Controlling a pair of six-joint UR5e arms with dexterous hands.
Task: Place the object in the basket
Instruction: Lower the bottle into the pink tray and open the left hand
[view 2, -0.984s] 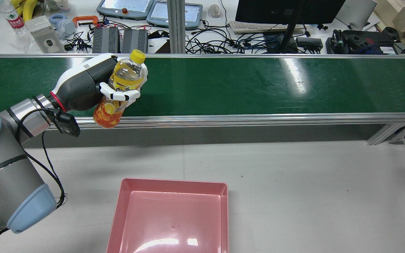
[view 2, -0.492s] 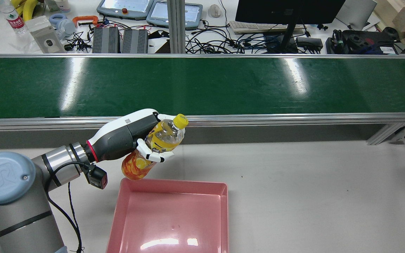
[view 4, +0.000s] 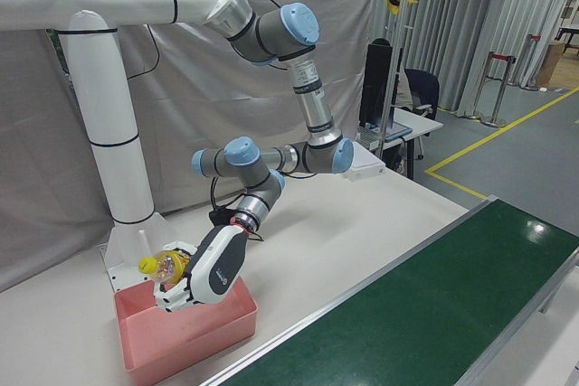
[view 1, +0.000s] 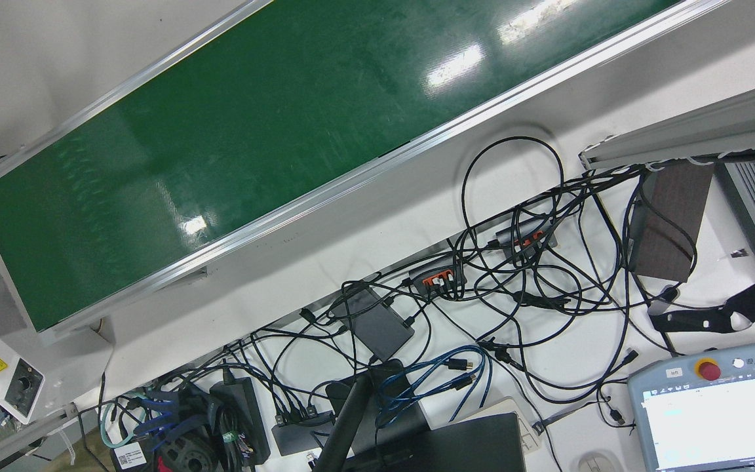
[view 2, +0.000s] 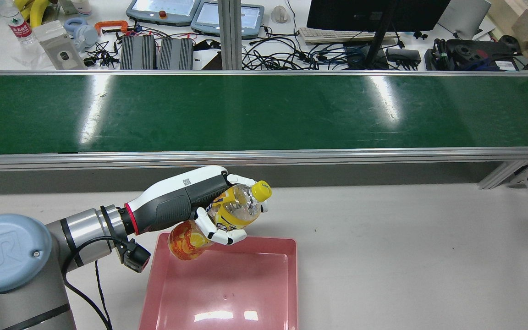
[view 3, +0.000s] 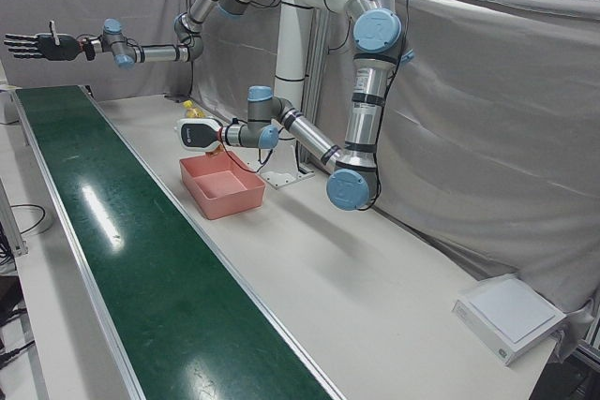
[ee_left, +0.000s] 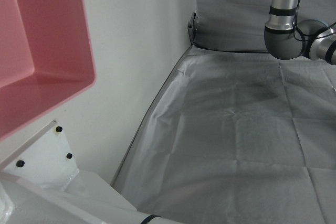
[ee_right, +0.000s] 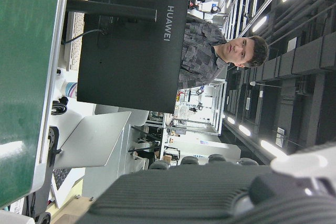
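Left robot hand (view 2: pixel 209 208) clamps a yellow-capped bottle (view 2: pixel 227 215) (orange-labelled, tilted) over pink basket (view 2: pixel 287 293).

a green conveyor belt (view 2: pixel 264 112) fronts a desk with tangled cables (view 1: pixel 515 282).

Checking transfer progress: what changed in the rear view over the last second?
The left hand, gripping the yellow-capped clear plastic bottle of orange drink, carried it off the green conveyor belt, back toward the robot and down, so the bottle's base now hangs over the far-left corner of the shallow pink plastic basket. Grip unchanged, nothing released. Basket and belt stayed put.
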